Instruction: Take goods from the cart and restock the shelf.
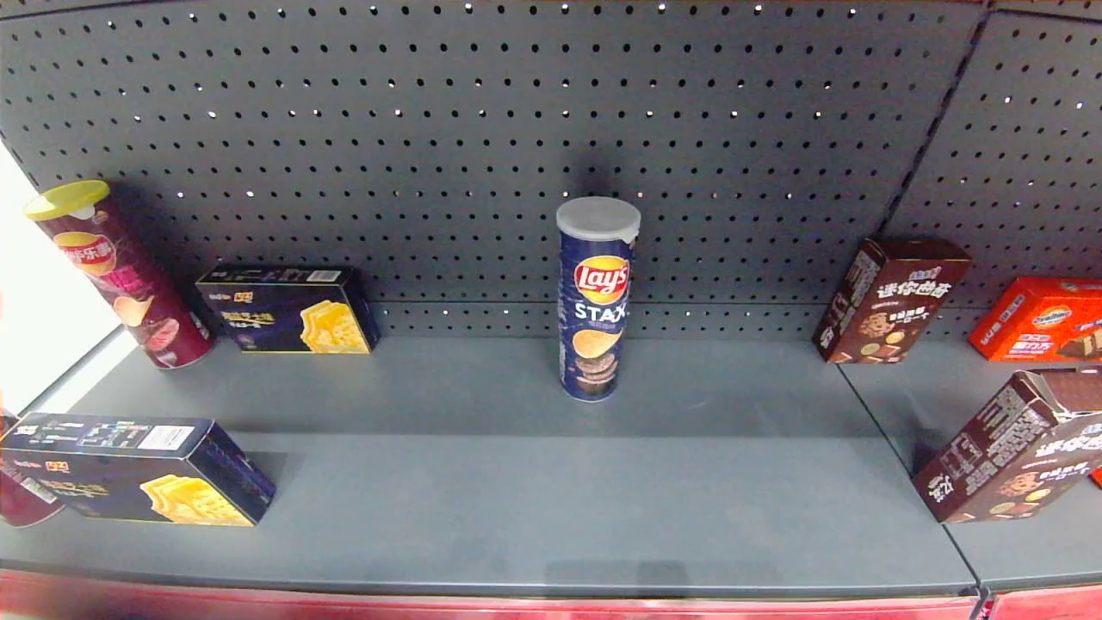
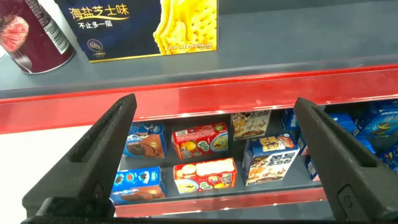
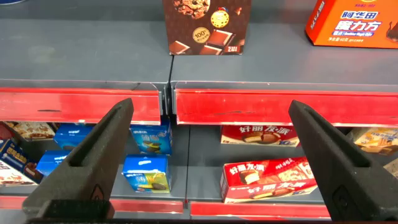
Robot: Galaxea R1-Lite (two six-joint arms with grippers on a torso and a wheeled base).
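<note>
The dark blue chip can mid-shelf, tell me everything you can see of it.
The chip can is a tall, slim cylinder, dark blue, with a red-and-yellow logo, white lettering and pictures of a chip and dark cookies lower down. A pale grey, plastic-looking lid closes it. It stands upright on the grey shelf, towards the rear, before the perforated back panel. Only the shelf touches it; the navy box and brown box stand well apart.
</note>
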